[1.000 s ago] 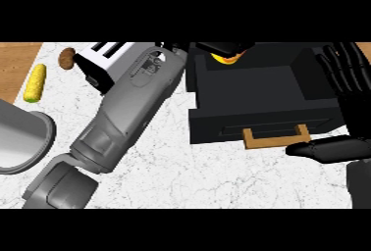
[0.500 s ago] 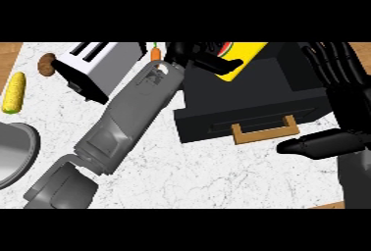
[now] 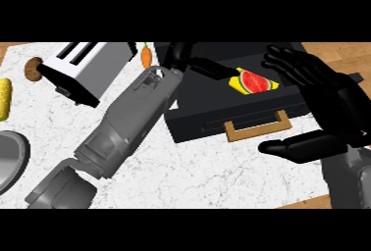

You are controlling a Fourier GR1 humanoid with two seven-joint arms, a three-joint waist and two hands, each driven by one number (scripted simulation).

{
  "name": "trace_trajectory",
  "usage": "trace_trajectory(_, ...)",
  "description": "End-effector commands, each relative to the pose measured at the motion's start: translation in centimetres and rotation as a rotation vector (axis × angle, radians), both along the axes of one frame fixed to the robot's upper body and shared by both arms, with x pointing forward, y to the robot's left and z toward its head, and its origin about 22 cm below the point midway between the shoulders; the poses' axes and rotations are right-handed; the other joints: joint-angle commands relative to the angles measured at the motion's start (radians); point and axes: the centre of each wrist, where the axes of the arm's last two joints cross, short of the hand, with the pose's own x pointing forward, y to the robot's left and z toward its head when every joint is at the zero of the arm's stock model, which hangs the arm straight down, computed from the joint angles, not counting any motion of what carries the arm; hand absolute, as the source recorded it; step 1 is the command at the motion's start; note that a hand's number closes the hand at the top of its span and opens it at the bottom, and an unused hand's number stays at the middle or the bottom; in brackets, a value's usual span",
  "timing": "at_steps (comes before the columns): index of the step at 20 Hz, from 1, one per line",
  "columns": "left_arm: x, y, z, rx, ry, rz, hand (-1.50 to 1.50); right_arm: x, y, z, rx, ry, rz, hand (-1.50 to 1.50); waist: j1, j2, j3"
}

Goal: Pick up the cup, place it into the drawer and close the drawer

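The left hand (image 3: 190,59), curled around a watermelon-printed cup (image 3: 253,82), hovered over the black drawer (image 3: 217,105) near the worktop's (image 3: 217,171) far edge and would best lower it well inside before releasing, while the open right hand (image 3: 319,98) rested at the right.

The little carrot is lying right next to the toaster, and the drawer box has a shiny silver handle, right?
Not quite. The carrot does lie beside the toaster, but the handle on the black drawer box is tan, like wood, not shiny silver. The head view shows it on the box's front face.
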Motion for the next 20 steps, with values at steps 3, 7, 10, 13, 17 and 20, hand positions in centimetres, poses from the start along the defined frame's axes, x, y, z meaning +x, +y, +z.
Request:
trace_trajectory(3, -0.2, -0.4, 1.1, -0.202, -0.07, -0.023, -1.5, -0.4, 2.0, -0.9, -0.046, 0.043, 0.298, 1.5, -0.004, -0.007, 0.0)
trace_trajectory(7, -0.1, -0.3, 1.1, -0.254, -0.111, 0.038, -1.5, -0.7, 1.5, -1.1, -0.317, 0.119, 0.37, 1.5, 0.031, -0.018, -0.001)
trace_trajectory(10, 0.0, -0.3, 1.4, -0.283, -0.115, 0.053, -1.5, -0.7, 1.0, -1.2, -0.516, 0.16, 0.367, 1.5, 0.065, -0.021, -0.001)
trace_trajectory(13, 0.1, -0.7, 2.1, -0.292, -0.102, 0.061, -1.5, -0.8, 0.2, -2.6, -0.612, 0.192, 0.264, -1.5, 0.114, -0.03, 0.0)
trace_trajectory(17, 0.1, -0.1, 1.2, -0.315, -0.102, 0.078, -1.5, -2.2, 0.5, -4.2, -0.772, 0.108, 0.145, -1.5, 0.147, -0.035, 0.001)
trace_trajectory(20, -0.1, 0.7, -0.4, -0.356, -0.095, 0.057, -1.5, -1.7, 1.4, -7.9, -0.815, 0.148, 0.086, -1.5, 0.186, -0.038, 0.0)
